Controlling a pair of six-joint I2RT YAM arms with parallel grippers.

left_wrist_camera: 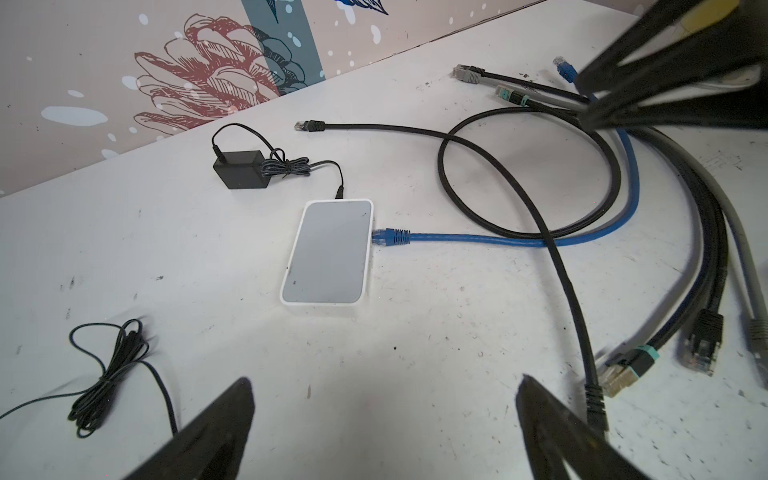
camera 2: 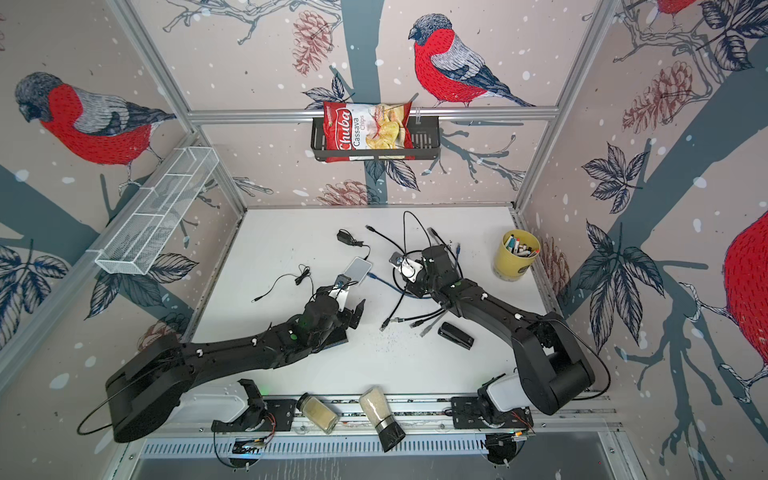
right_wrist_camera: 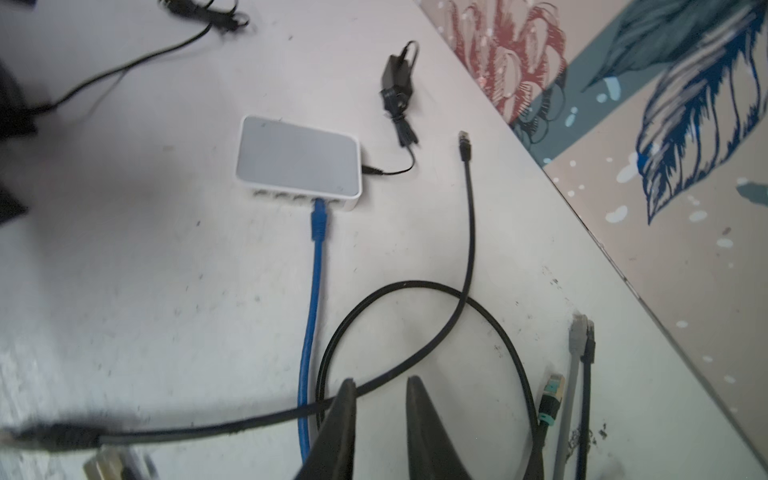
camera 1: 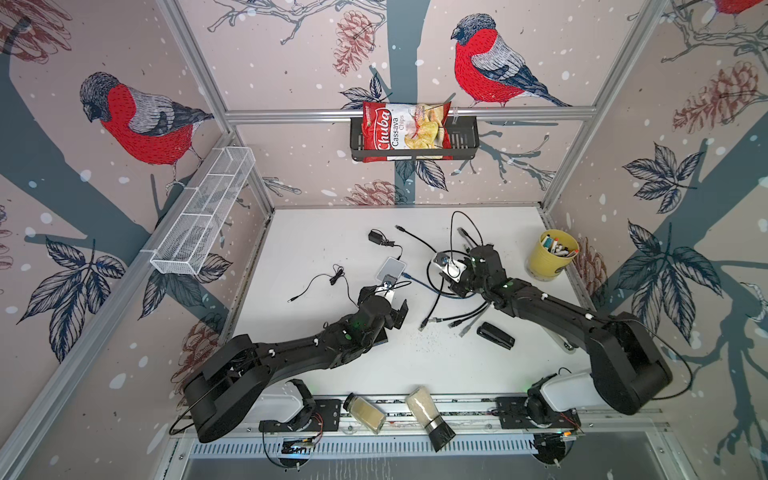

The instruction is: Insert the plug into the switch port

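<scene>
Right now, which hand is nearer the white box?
Left, narrowly. The left hand sits just short of the white box; the right hand hovers farther right, over the blue cable.

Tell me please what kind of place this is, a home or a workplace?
Probably a robot test cell, not a home: two black robot arms stand at the edge of a white table, an aluminium frame carries bird-printed wall panels, and a network switch lies near loose cables.
</scene>
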